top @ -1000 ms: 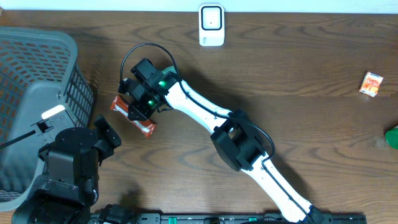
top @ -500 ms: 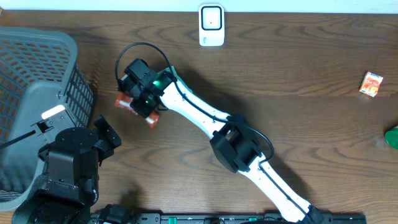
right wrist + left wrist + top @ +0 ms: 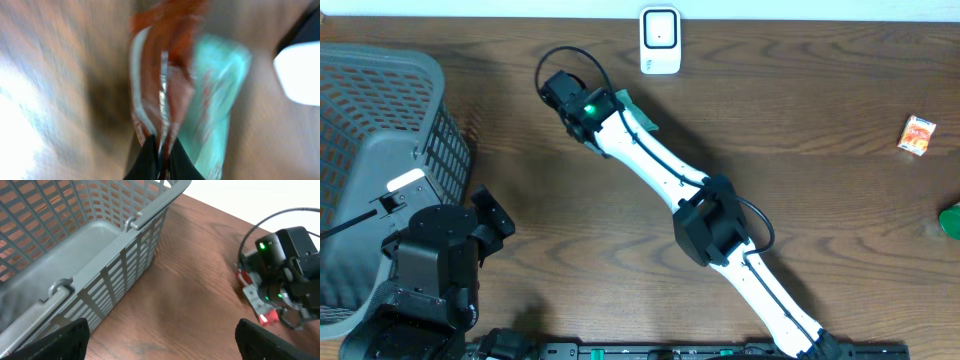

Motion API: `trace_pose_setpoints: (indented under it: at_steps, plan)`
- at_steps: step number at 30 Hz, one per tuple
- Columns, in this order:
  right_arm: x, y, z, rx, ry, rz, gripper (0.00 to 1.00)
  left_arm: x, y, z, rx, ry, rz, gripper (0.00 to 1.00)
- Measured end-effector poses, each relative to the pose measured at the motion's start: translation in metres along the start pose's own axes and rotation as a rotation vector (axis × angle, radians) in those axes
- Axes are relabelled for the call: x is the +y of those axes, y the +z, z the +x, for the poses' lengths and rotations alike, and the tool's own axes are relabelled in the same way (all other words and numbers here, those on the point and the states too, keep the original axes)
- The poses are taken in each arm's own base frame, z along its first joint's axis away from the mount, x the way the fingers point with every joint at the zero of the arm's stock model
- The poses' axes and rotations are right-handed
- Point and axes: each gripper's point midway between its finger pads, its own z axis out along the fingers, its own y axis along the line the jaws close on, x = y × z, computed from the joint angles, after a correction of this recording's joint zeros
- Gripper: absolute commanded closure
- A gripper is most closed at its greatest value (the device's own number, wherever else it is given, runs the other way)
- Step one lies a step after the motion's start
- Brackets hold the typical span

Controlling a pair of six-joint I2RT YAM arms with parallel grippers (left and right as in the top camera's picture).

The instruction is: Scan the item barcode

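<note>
- Jaws of the left gripper [image 3: 167, 342] stand wide apart with nothing between them; only its two dark fingertips show, at the bottom corners of the left wrist view; the arm sits at the near left of the dark brown wooden table [image 3: 820, 100].
- Just beside that arm, on its left, stands a grey slatted plastic basket [image 3: 130, 275]; its left side is cut off by the frame.
- Right gripper [image 3: 161, 160] is closed tight, its black fingertips pinching the seam of a red-orange and teal foil packet [image 3: 170, 90]; the right wrist view is heavily blurred, so the packet's print cannot be read.
- From overhead, the right arm reaches across the table to the far left; it hides most of the packet, and only a teal corner [image 3: 638, 112] shows at its side; whether the packet is clear of the table cannot be told.
- Beyond the packet, near it, a white rectangular barcode scanner [image 3: 660, 40] stands at the far edge of the table.
- Well apart on the right lies a small orange packet [image 3: 918, 134]; nearer, a green object [image 3: 950, 220] is cut off by the right edge and cannot be identified.
</note>
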Motion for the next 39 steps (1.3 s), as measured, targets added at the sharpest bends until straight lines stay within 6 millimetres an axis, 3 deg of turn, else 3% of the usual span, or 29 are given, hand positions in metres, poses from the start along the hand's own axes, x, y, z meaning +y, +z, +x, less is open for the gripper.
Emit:
trace_pose_setpoints:
  at_steps: [7, 11, 13, 15, 16, 18, 27, 30, 34, 39]
  plan:
    - [0.039, -0.01, 0.066, 0.238, -0.047, -0.329, 0.99, 0.0, 0.0, 0.0, 0.0, 0.0, 0.0, 0.07]
    - [0.053, -0.022, 0.086, 0.307, -0.028, -0.489, 0.99, 0.0, 0.0, 0.0, 0.0, 0.0, 0.0, 0.07]
    - [0.055, -0.025, 0.089, 0.316, -0.019, -0.532, 0.71, 0.0, 0.0, 0.0, 0.0, 0.0, 0.0, 0.07]
    - [0.055, -0.025, 0.088, 0.31, -0.019, -0.555, 0.51, 0.0, 0.0, 0.0, 0.0, 0.0, 0.0, 0.07]
    - [0.055, -0.025, 0.087, 0.304, -0.019, -0.563, 0.32, 0.0, 0.0, 0.0, 0.0, 0.0, 0.0, 0.07]
    - [0.056, -0.025, 0.085, 0.29, -0.015, -0.574, 0.23, 0.0, 0.0, 0.0, 0.0, 0.0, 0.0, 0.07]
    - [0.071, -0.03, 0.065, 0.199, -0.003, -0.681, 0.38, 0.0, 0.0, 0.0, 0.0, 0.0, 0.0, 0.07]
    - [0.075, -0.032, 0.06, 0.175, -0.002, -0.712, 0.48, 0.0, 0.0, 0.0, 0.0, 0.0, 0.0, 0.07]
    - [0.078, -0.033, 0.061, 0.176, -0.004, -0.736, 0.49, 0.0, 0.0, 0.0, 0.0, 0.0, 0.0, 0.07]
    - [0.082, -0.029, 0.078, 0.231, 0.002, -0.765, 0.54, 0.0, 0.0, 0.0, 0.0, 0.0, 0.0, 0.07]
